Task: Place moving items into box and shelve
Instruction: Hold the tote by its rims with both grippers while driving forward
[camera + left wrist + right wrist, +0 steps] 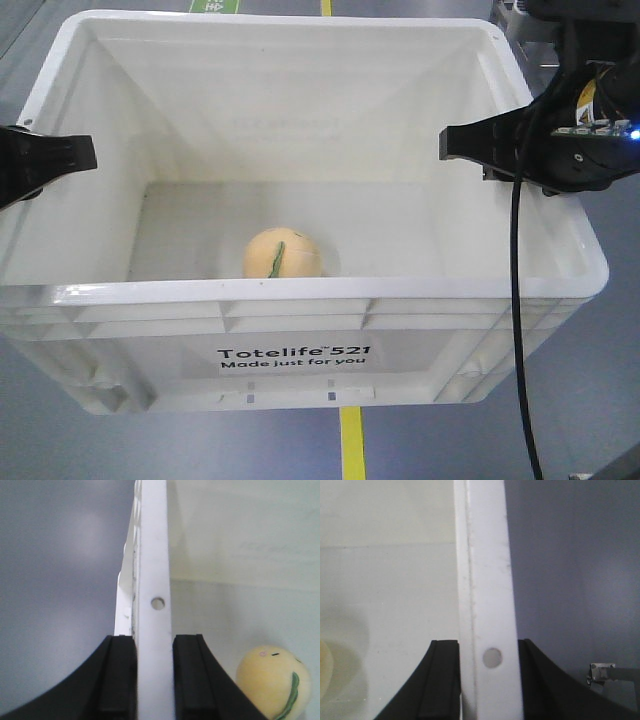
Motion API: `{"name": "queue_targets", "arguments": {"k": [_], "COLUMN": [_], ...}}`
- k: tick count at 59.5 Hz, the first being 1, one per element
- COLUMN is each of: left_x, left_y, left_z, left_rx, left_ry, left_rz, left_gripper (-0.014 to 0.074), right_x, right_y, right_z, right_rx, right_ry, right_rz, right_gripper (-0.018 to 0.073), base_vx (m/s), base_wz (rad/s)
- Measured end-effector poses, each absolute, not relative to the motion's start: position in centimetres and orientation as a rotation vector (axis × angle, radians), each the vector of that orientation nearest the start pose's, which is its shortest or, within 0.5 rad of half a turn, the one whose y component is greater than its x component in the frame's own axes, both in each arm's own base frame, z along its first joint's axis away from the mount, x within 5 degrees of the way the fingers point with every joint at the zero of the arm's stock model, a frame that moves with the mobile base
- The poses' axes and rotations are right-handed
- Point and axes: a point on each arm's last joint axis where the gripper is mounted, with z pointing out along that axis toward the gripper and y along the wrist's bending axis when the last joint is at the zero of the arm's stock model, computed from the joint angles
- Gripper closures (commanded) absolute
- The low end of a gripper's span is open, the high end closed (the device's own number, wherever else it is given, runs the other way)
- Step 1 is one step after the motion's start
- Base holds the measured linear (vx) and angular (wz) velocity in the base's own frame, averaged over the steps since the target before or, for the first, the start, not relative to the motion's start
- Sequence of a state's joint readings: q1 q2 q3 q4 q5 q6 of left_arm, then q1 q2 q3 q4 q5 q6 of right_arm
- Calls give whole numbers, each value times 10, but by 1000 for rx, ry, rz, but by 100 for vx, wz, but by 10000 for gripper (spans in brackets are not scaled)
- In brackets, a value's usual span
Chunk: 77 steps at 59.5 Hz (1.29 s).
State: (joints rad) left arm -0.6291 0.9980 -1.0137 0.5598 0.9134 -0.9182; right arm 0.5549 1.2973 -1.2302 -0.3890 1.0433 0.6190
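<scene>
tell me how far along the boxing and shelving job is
Done: the yellow-orange ball lies in the white crate. The pink ball shows in no view, so I cannot confirm it. In hand: the left gripper and right gripper each clamp a side rim between their fingers. Still to do: carrying the crate to a shelf; none is in view.

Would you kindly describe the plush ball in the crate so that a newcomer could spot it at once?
Start at the large white crate printed "Totelife 521". On its floor, near the front wall, lies a round yellow-orange plush ball. It is the only thing seen inside, with a green stripe down it.
</scene>
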Motion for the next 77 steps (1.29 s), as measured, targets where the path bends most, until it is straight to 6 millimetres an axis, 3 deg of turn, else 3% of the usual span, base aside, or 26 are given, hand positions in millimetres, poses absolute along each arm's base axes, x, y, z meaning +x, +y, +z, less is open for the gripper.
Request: {"name": "queue_targets", "arguments": {"k": [77], "left_x": [175], "left_y": [-80], "left_z": [374], "left_rx": [-133], "left_ry": [2220], "left_rz": [-147], "left_gripper": [432], "right_x": [235], "right_y": [111], "right_z": [361], "right_rx": [-48], "right_ry": [2480], "right_rz": [-23], "right_gripper": [477], "base_vx": [36], "base_wz": [-6]}}
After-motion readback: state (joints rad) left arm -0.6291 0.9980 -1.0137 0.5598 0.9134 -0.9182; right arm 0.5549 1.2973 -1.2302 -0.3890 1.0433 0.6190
